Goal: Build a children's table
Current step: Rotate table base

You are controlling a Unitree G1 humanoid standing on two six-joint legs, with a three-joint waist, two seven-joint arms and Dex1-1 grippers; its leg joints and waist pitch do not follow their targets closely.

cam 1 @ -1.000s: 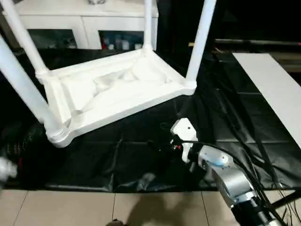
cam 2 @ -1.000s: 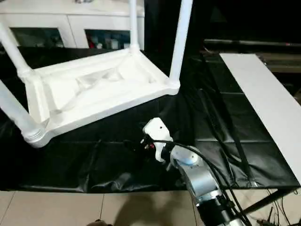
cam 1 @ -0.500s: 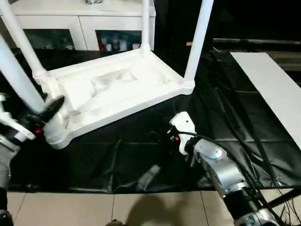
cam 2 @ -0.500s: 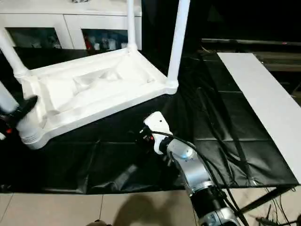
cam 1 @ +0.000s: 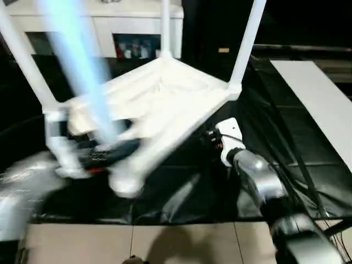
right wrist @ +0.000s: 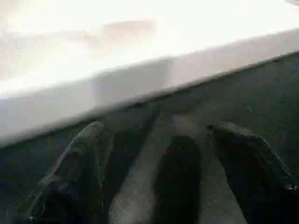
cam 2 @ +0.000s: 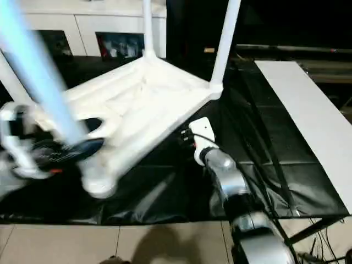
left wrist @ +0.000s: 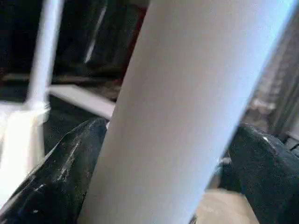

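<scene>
Nearest, at about six o'clock in the head views, lies a strip of beige tiled floor point(cam 1: 165, 242), and just past it the edge of the black sheet point(cam 2: 165, 192) covering the work surface.

At eight o'clock the left hand point(cam 1: 104, 154) reaches in, blurred. In its wrist view the two black fingers point(left wrist: 60, 177) stand spread wide, one on each side of a thick white table leg point(left wrist: 187, 107); whether they press on it cannot be told.

At four o'clock the right hand point(right wrist: 154, 172) points at the long side rim of the children's table point(cam 2: 143, 104). Its fingers point(right wrist: 252, 163) stand apart over the black sheet, just short of the white rim, with nothing between them.

The children's table lies upside down in the middle of the sheet, tilted, its ribbed underside facing up and its four legs rising from the corner sockets. The near-left leg point(cam 1: 82, 71) is streaked with blur; the far-right leg point(cam 1: 247, 44) rises at one o'clock.

At three o'clock a flat white board point(cam 1: 319, 99) lies well apart from the table.

Farthest, at eleven to twelve o'clock, stands a white cabinet point(cam 1: 132, 22) with glass doors; small items sit behind the glass, too blurred to name.
</scene>
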